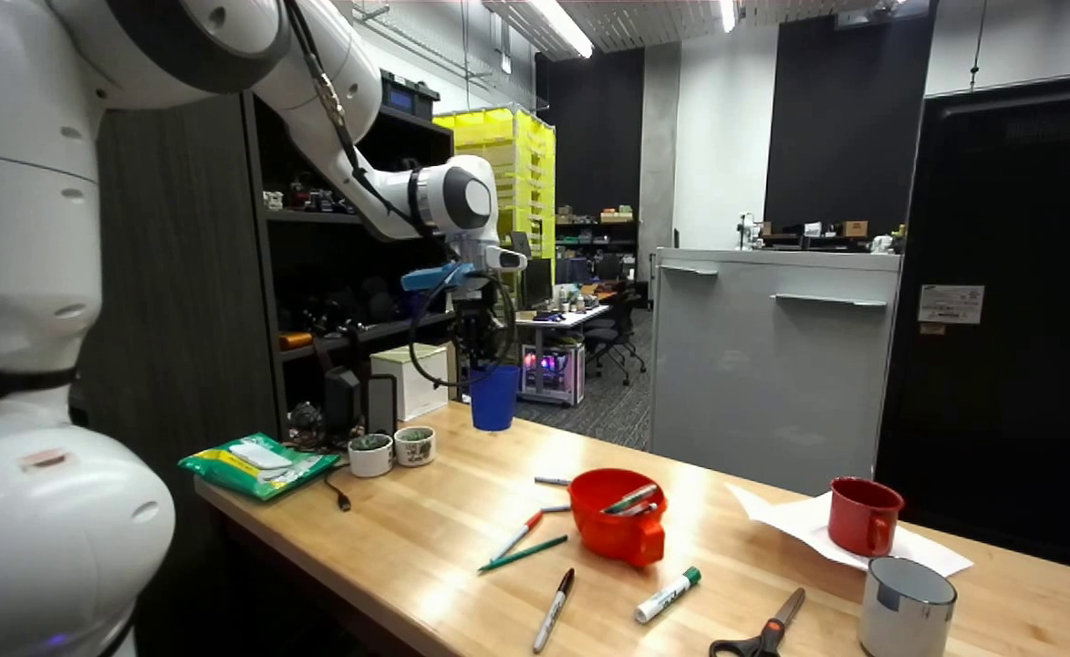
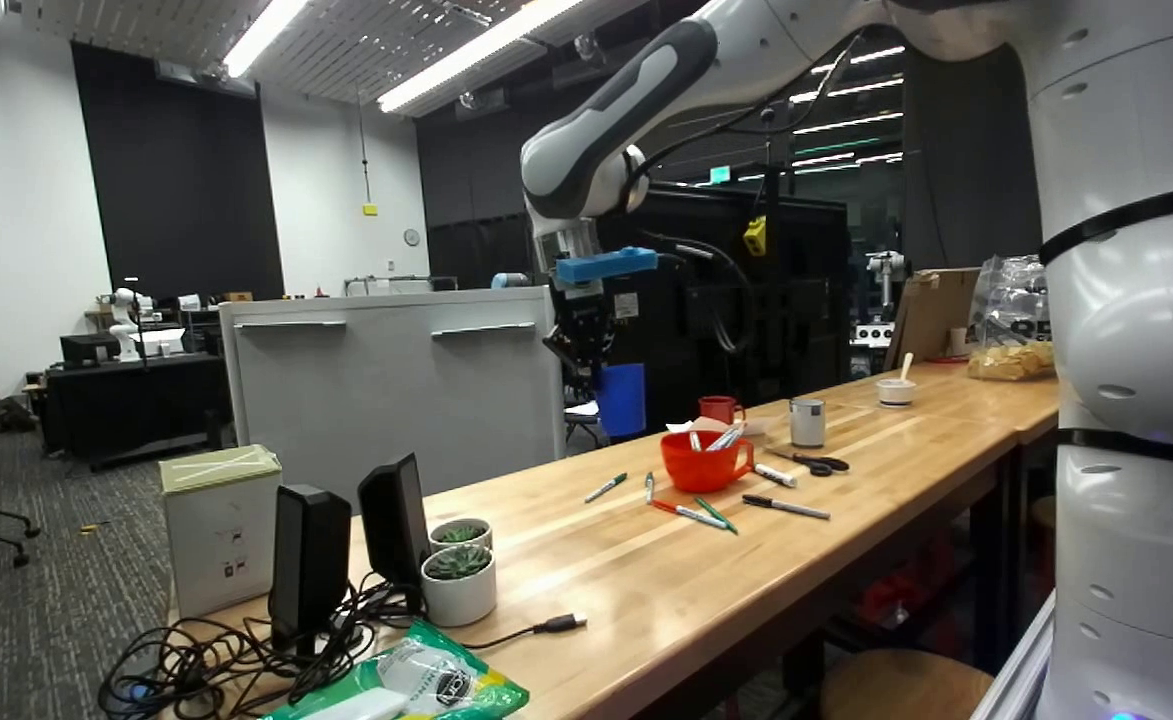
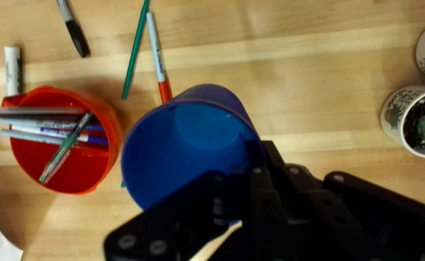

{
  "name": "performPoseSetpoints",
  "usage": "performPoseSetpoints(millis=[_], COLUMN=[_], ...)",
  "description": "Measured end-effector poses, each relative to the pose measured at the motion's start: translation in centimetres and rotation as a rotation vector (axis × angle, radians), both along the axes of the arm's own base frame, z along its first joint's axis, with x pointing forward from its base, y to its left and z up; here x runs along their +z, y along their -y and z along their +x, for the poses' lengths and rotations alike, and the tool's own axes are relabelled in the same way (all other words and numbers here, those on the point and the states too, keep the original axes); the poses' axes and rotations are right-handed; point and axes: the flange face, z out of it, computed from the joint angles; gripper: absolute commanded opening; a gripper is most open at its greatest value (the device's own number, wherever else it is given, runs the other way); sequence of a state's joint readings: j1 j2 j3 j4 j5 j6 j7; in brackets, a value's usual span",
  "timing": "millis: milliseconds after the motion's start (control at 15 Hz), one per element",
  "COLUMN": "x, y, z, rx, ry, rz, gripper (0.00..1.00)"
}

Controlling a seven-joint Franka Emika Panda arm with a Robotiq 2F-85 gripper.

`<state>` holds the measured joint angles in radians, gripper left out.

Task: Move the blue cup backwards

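The gripper (image 3: pixel 262 154) pinches the blue cup (image 3: pixel 187 152) by its wall at the rim, one jaw apparently inside the mouth and the other outside; a plain tumbler with no handle offers little else to take hold of, and this keeps its mouth upward. Both exterior views show it roughly upright and lifted off the wooden table (image 1: pixel 443 516), presumably so it can travel without knocking what lies around. Held on one side only, it may swing, so a gentle carry and a level lowering seem called for; which way counts as backwards, the views do not settle. In the wrist view, the red handled bowl (image 3: pixel 114 134) stands just left of the cup, corralling markers (image 3: pixel 66 148), while a red-capped marker (image 3: pixel 157 54) and a slim green pen or pencil (image 3: pixel 134 54) lie loose nearby, poor footing for a cup's base. Well to the right, two succulent pots (image 2: pixel 461 600) stand side by side. At the right of an exterior view, a dark red mug (image 1: pixel 854 520) sits on white paper (image 1: pixel 799 525), perhaps weighting it, with scissors (image 1: pixel 776 630) nearer.
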<state>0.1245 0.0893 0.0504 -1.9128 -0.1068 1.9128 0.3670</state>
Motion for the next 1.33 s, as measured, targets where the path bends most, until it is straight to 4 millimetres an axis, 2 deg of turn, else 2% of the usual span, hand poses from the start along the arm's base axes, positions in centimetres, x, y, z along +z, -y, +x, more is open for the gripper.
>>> performPoseSetpoints(millis=[133,333,533,667,1000,1333], x=[-1.2,-3.7,-6.4,-8.1,-11.3,-13.0], y=[-1.4,-4.5,-7.5,-8.6,-8.3,-7.9], z=[-2.4,-5.3,-7.5,-8.6,-10.5,-11.5], rx=[-0.044,-0.092,-0.122,-0.135,-0.173,-0.183], ry=[0.000,0.028,0.072,0.102,0.154,0.176], rz=[0.015,0.046,0.067,0.069,0.039,0.028], gripper=[0.01,0.01,0.01,0.01,0.01,0.01])
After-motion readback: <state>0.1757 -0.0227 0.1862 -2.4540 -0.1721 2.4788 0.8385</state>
